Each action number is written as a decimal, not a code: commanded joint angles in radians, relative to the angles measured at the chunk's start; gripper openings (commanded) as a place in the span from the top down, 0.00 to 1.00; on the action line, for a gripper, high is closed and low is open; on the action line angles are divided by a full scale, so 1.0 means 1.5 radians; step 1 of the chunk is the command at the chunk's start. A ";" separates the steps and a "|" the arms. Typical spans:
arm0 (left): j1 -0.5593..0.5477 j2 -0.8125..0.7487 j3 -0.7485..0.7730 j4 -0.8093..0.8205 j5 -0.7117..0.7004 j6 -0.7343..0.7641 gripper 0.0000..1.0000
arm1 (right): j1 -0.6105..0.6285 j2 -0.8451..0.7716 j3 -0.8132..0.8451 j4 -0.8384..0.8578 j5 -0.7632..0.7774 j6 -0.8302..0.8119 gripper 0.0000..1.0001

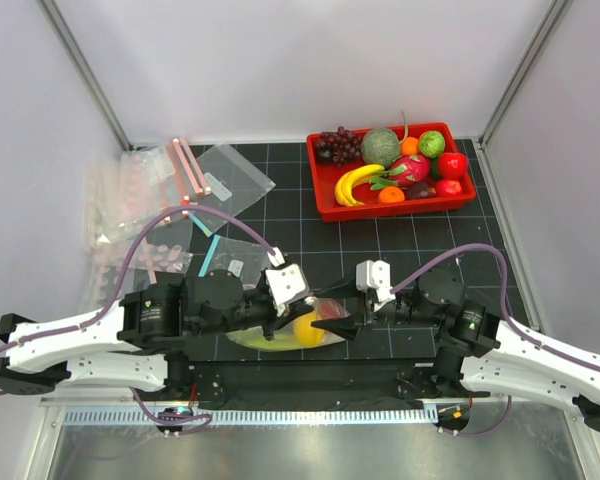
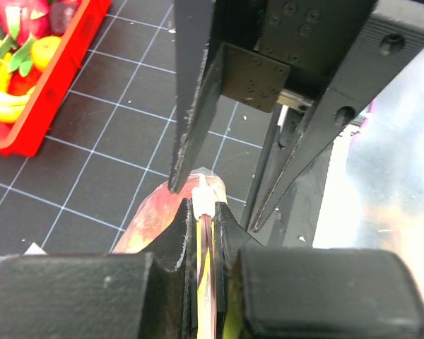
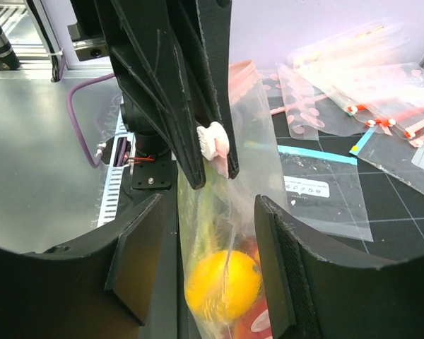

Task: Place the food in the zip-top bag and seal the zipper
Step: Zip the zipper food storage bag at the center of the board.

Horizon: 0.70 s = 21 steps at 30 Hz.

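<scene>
1. L fingers clamp the zipper, hanging zip-top bag upright at table's near edge so lemon can't spill.
2. R fingers are spread, straddling bag, prob. ready to press seal.

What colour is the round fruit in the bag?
Yellow; the lemon in the zip-top bag shows best in the right wrist view.

Black gridded table mat: red tray of toy produce at 2 o'clock; loose spare clear bags at 10 o'clock.
</scene>
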 commanded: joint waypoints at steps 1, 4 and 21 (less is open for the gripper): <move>0.001 -0.014 0.004 0.050 0.035 -0.003 1.00 | 0.003 0.000 0.014 0.021 -0.008 -0.014 0.39; 0.001 -0.013 0.004 0.050 0.049 -0.003 1.00 | 0.003 0.000 0.010 0.035 -0.013 -0.009 0.39; 0.001 -0.049 -0.013 0.068 0.055 -0.008 0.65 | 0.003 0.017 0.013 0.044 -0.039 0.000 0.99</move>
